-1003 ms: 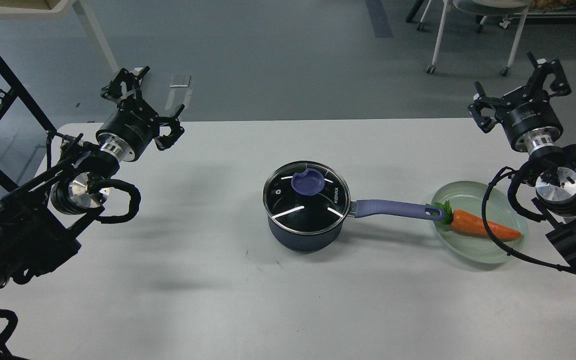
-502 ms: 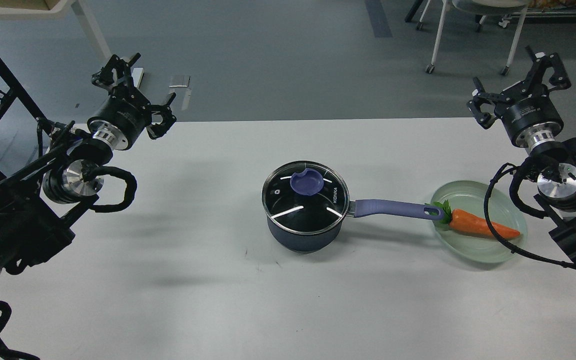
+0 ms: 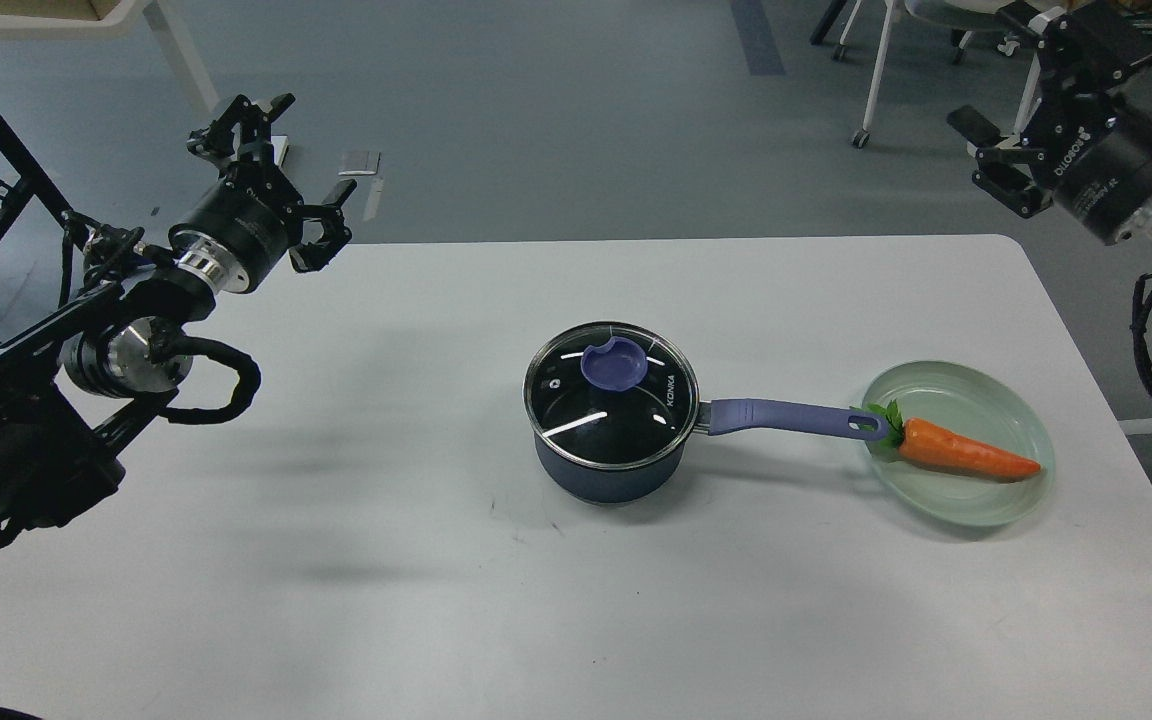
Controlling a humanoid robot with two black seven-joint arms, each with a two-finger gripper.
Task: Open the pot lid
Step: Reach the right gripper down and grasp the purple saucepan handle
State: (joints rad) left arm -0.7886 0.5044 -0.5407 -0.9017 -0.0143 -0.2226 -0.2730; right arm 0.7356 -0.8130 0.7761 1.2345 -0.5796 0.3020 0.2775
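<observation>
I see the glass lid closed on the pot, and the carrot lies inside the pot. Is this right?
Not quite. The head view shows the glass lid closed on the pot, but the carrot lies on the pale green plate, at the end of the pot's handle.

Grey floor, white table

Glass lid sits closed on dark pot, mid-table.

Pot seen mid tabletop, glass lid on. Handle end at plate rim w/ carrot. Left hand, right hand held spread, well apart from pot.
</observation>
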